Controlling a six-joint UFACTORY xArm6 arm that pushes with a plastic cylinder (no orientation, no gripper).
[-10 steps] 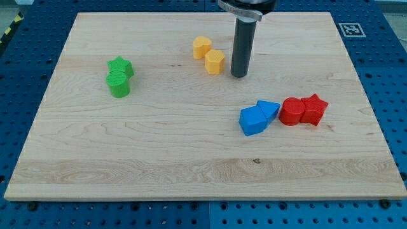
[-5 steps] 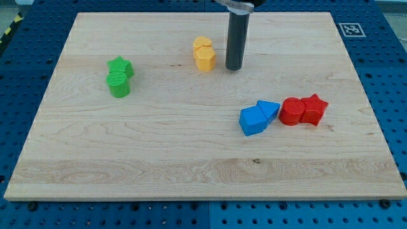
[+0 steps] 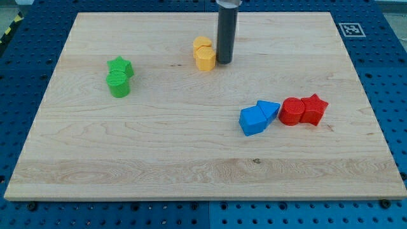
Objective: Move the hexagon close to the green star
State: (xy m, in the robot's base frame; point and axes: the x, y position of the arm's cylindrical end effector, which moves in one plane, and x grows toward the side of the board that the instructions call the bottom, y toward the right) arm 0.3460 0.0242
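The arm carries no fingers at all, only a straight dark rod, so nothing is being held; my tip (image 3: 224, 62) rests on the table (image 3: 191, 165) near the view's top, just to the right of the two yellow blocks and touching, or all but touching, the nearer one.

That nearer block is the yellow hexagon (image 3: 205, 59), the thing the task is about. It sits pressed against a second yellow block (image 3: 202, 44), whose rounded shape cannot be made out for certain, lying just behind it toward the view's top. The green star (image 3: 120, 65) lies well apart from them at the view's left, with a green cylinder (image 3: 118, 84) touching it on the side toward the view's bottom.

Judged from this layout, the task is barely begun. The tip stands on the correct side of the hexagon for a push toward the view's left, but the whole stretch of bare table between the yellow pair and the green pair is yet to be crossed. What is left is a long leftward push, angled slightly toward the view's bottom. Since the two yellow blocks touch, the second one may be dragged along unless the push line separates them.

The other blocks lie out of the way at the view's lower right: a blue cube-like block (image 3: 252, 120) touching a blue triangle (image 3: 268, 109), and a red cylinder (image 3: 292, 111) touching a red star (image 3: 313, 108).
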